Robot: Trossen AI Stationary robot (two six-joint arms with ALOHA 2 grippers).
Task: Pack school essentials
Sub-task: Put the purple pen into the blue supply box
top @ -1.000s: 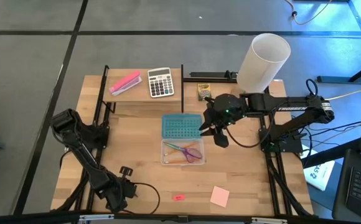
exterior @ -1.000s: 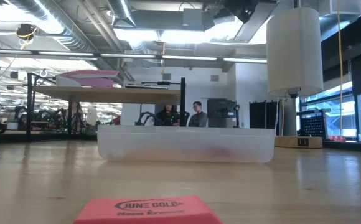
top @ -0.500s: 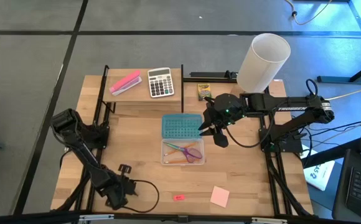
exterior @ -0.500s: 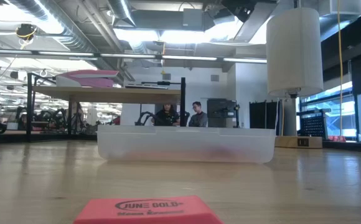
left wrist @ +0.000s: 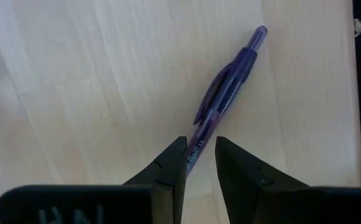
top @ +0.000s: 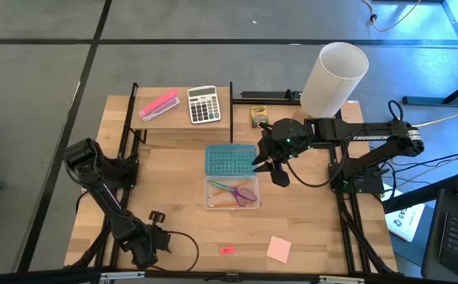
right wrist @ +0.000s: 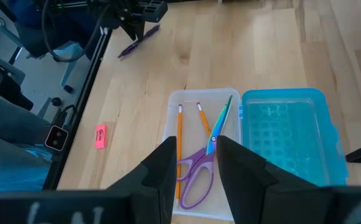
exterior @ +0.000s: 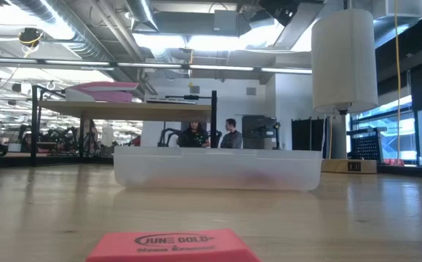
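While lying flat, purple pen (left wrist: pixel 224 93) sits between left end effector (left wrist: pixel 200 163) fingers.

Scissors (top: pixel 243 192) and pencils (top: pixel 223 197) inside tray (top: pixel 209 204)

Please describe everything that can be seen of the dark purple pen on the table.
The dark purple pen is a slim, translucent plastic pen with a clip along its barrel and white lettering near one end. It lies flat on the bare wooden table, near the left front corner. The left gripper has its two fingers on either side of the lettered end, not closed around the barrel. Nothing else touches it.
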